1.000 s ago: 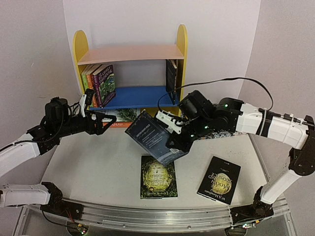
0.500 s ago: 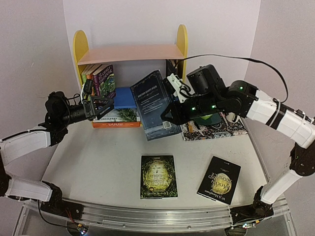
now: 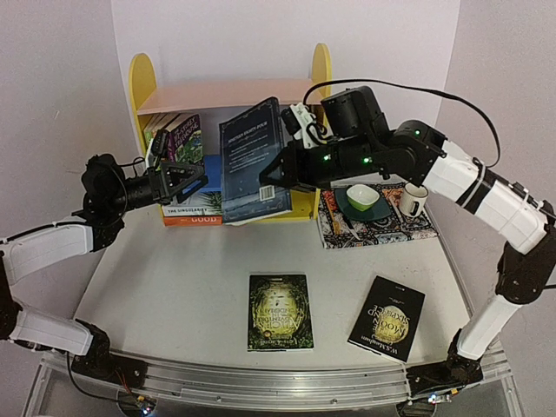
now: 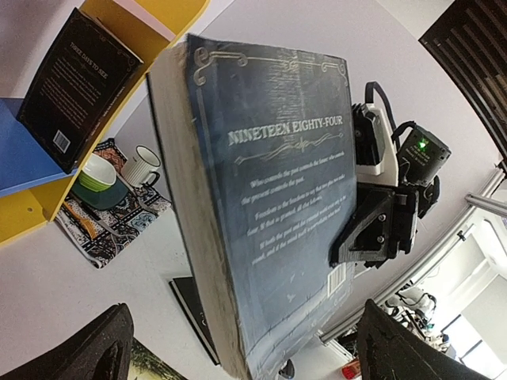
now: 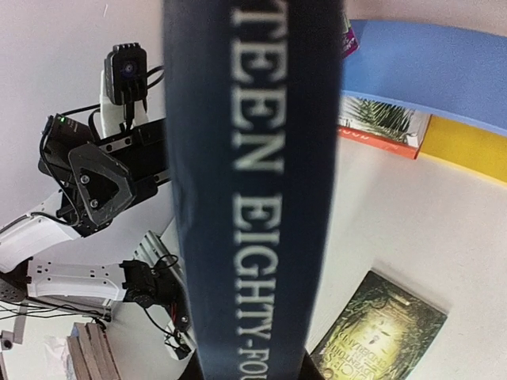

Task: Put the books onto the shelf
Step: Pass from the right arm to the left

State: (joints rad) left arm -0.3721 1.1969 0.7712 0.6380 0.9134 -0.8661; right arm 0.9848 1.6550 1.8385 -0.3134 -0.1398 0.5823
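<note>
My right gripper (image 3: 280, 174) is shut on a dark blue book (image 3: 252, 161), holding it upright in the air in front of the shelf (image 3: 230, 94). In the right wrist view its spine (image 5: 253, 182) fills the frame above my right gripper (image 5: 253, 370). My left gripper (image 3: 187, 178) stands open just left of that book, not touching it. In the left wrist view the back cover (image 4: 277, 206) sits between the wide-apart fingers (image 4: 103, 348). Several books (image 3: 178, 139) stand at the shelf's left end and a black one (image 4: 75, 87) at its right. Two dark books (image 3: 280, 311) (image 3: 387, 318) lie flat on the table.
A palm-leaf book (image 3: 193, 211) lies flat at the shelf's base. Right of the shelf a patterned cloth mat (image 3: 382, 224) carries a green bowl on a saucer (image 3: 363, 198) and a white mug (image 3: 415, 200). The table's front rail (image 3: 261, 382) runs along the near edge.
The right arm has lifted the blue book up and leftward from over the table to in front of the shelf, turning it upright. The left gripper has edged toward the shelf, staying open.
</note>
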